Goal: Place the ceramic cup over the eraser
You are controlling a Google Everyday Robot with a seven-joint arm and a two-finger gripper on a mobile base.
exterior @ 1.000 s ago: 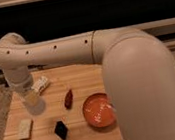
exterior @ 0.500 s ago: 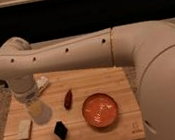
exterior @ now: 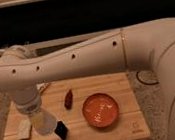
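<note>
The ceramic cup, pale cream-white, hangs tilted under the wrist of my arm, low over the left part of the wooden table. My gripper is shut on it, and the cup hides most of the gripper. The eraser, a small black block, stands on the table just right of and below the cup's lower edge. The cup is beside the eraser, not over it. My big white arm crosses the view from the right.
A wide orange-red dish sits at the table's middle right. A dark red oval piece lies behind the eraser. A flat beige block lies at the left, next to the cup.
The arm has swung toward the front, carrying the cup to the right, closer to the eraser. The things on the table have not moved.
</note>
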